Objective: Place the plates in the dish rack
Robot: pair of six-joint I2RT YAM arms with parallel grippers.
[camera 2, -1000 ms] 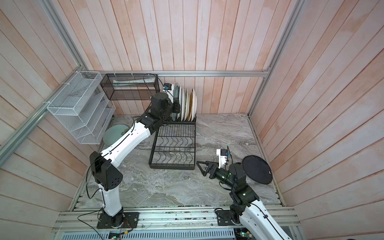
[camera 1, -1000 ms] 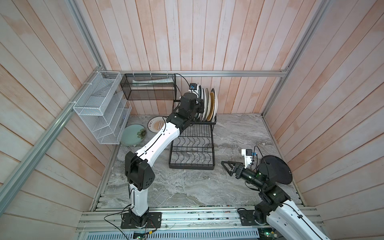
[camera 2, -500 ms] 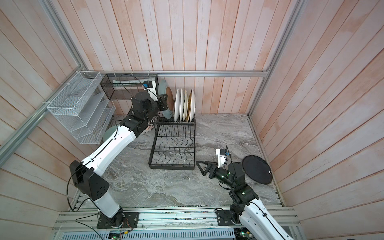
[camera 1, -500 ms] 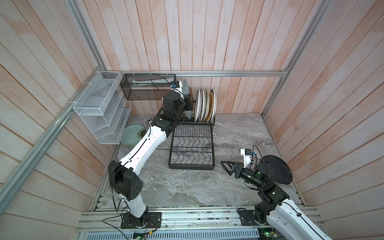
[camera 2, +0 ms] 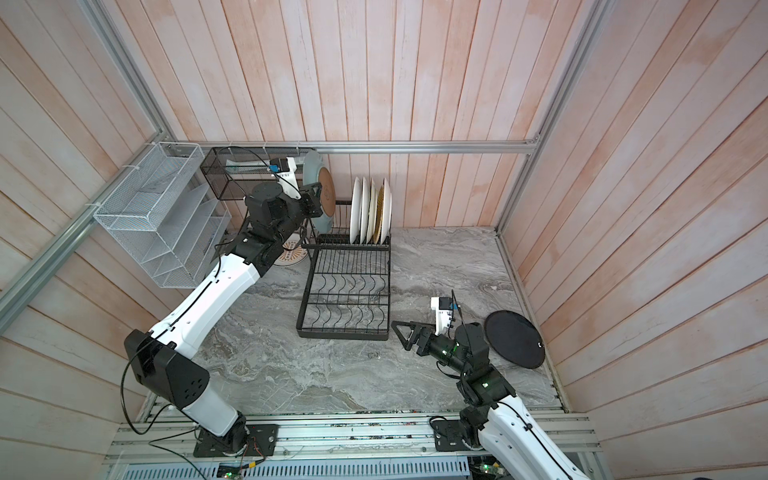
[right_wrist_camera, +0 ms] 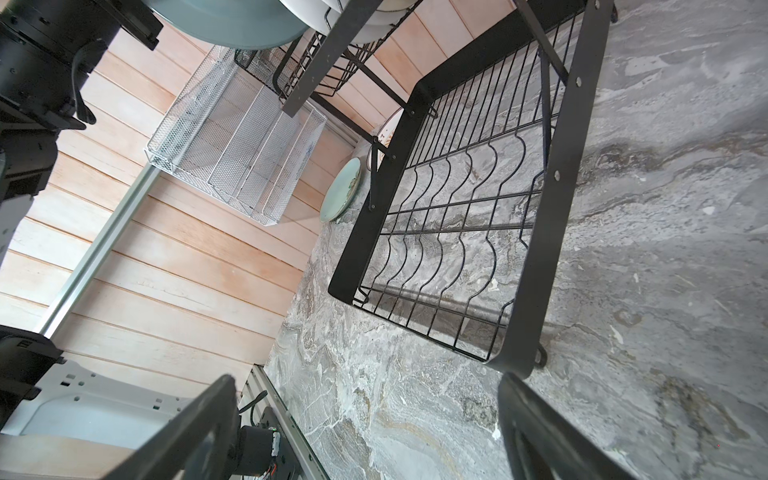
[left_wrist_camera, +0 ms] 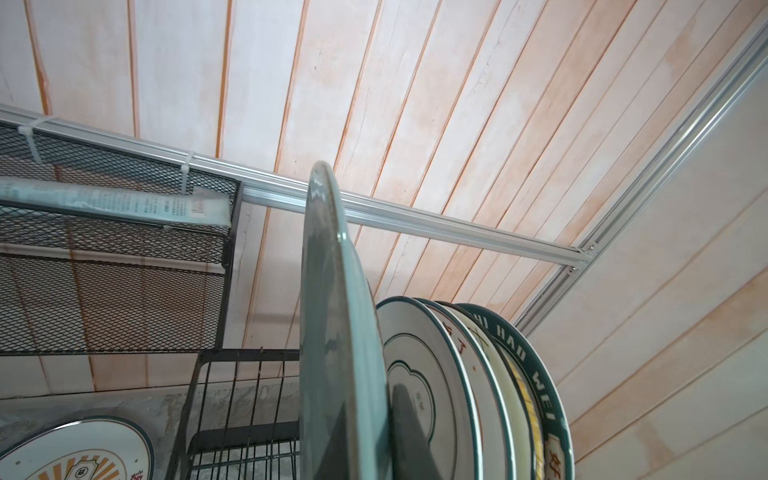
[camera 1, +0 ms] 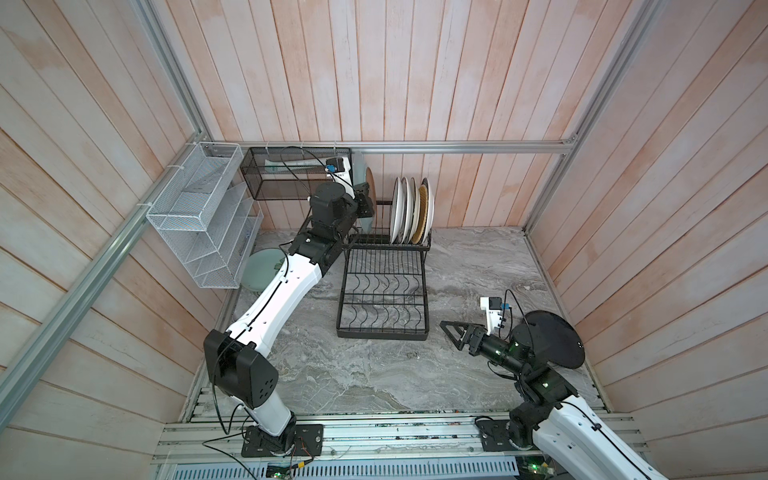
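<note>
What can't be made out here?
Pale green plate: partly behind the left arm, in a top view.
Sunburst plate: mostly behind that arm, in a top view.
Black plate: the right arm covers part, in a top view.
Grey-blue plate: lower edge cut off, left wrist view.

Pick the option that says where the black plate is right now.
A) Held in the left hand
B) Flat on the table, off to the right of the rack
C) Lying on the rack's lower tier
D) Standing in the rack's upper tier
B: the black plate lies flat on the table, well to the right of the dish rack, while the left hand grips the grey-blue plate instead.
</note>
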